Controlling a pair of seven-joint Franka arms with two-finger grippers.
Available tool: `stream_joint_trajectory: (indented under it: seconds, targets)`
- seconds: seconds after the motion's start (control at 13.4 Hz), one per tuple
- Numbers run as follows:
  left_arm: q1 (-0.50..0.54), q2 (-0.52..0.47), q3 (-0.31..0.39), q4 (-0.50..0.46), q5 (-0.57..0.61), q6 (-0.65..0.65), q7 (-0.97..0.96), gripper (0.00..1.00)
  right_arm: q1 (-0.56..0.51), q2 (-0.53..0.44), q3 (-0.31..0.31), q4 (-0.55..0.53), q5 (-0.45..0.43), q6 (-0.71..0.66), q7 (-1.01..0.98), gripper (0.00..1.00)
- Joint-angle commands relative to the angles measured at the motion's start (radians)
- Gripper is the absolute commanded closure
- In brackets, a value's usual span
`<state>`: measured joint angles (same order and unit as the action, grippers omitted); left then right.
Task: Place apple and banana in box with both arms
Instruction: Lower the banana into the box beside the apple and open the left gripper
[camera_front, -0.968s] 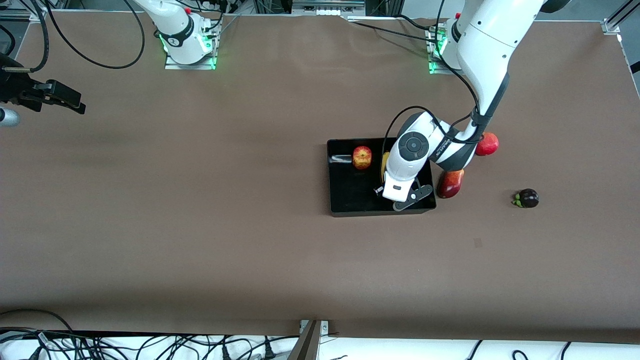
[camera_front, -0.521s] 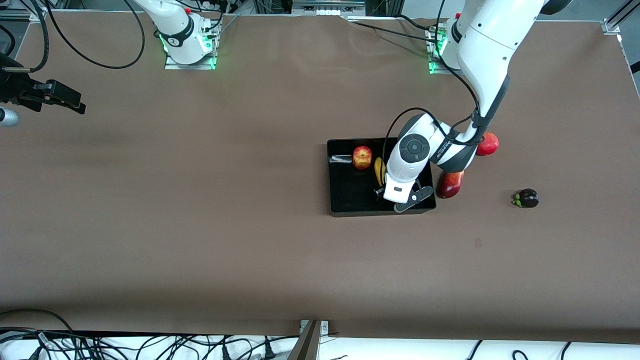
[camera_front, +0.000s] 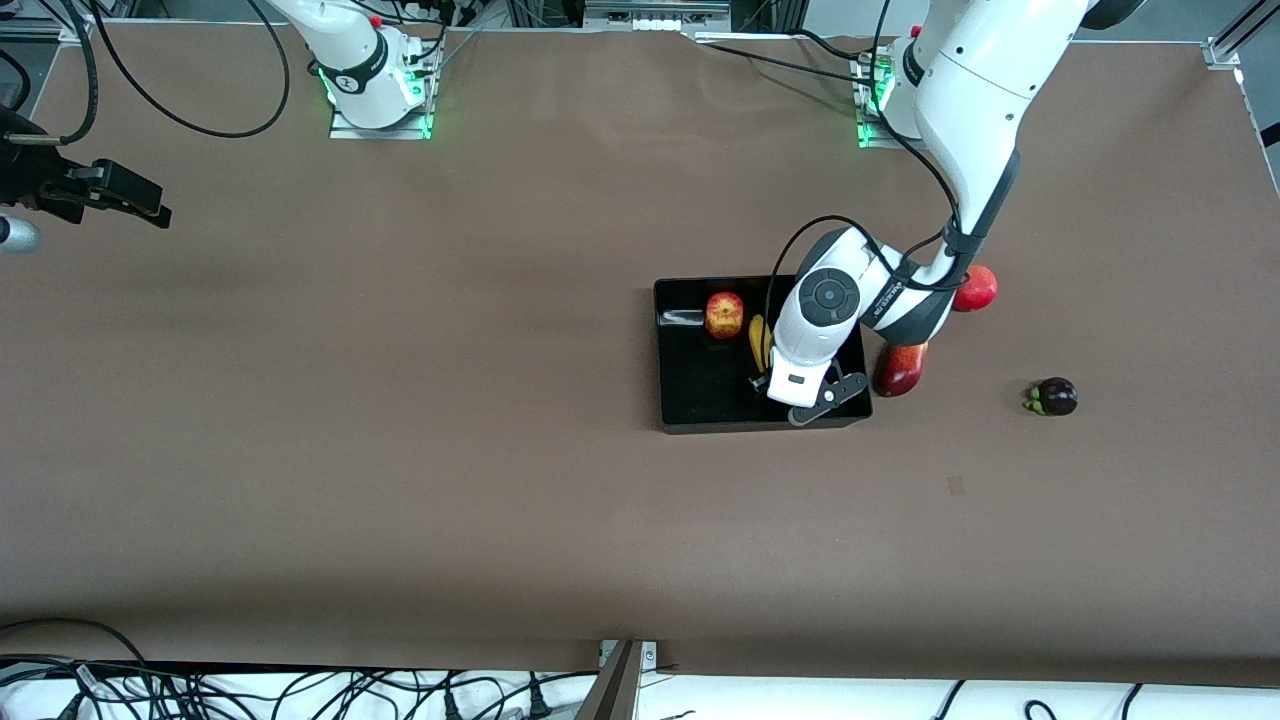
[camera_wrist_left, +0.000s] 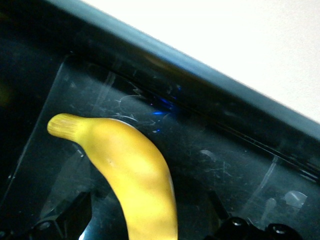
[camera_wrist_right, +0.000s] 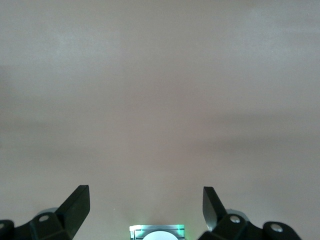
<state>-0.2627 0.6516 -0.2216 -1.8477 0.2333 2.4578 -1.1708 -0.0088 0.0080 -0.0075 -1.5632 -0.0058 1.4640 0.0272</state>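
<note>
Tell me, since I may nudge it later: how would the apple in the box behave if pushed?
The apple looks round, so it would probably roll rather than slide. The box's glossy black floor likely offers little grip, though its low walls should stop it. The banana lying beside it might block a roll that way.

The apple and banana are set side by side in the box; the banana lies toward the left arm's end.

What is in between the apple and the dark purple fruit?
In the front view, going from the apple to the dark purple fruit, you pass the banana, the left arm's wrist, and the oblong red-and-yellow fruit.
</note>
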Motion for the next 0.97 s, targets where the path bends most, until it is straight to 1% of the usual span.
stream_joint_trajectory:
  seconds: [0.0, 0.37, 0.52, 0.74, 0.82, 0.89]
  targets:
    - [0.006, -0.039, -0.005, 0.018, 0.035, -0.094, -0.017, 0.00, 0.000, -0.003, 0.001, 0.015, 0.014, -0.019, 0.004, 0.00]
    - [0.003, -0.119, -0.012, 0.019, 0.021, -0.239, -0.010, 0.00, 0.000, -0.003, 0.001, 0.015, 0.014, -0.019, 0.004, 0.00]
    - [0.003, -0.157, -0.031, 0.019, 0.017, -0.304, -0.012, 0.00, 0.000, -0.003, 0.001, 0.015, 0.014, -0.019, 0.004, 0.00]
    - [0.006, -0.211, -0.033, 0.019, 0.000, -0.381, -0.009, 0.00, 0.000, -0.003, 0.001, 0.015, 0.014, -0.019, 0.004, 0.00]
    - [0.019, -0.228, -0.050, 0.019, -0.003, -0.404, -0.009, 0.00, 0.000, -0.003, 0.001, 0.015, 0.014, -0.019, 0.004, 0.00]
    - [0.054, -0.243, -0.076, 0.019, -0.003, -0.427, 0.017, 0.00, 0.000, -0.003, 0.001, 0.015, 0.014, -0.019, 0.004, 0.00]
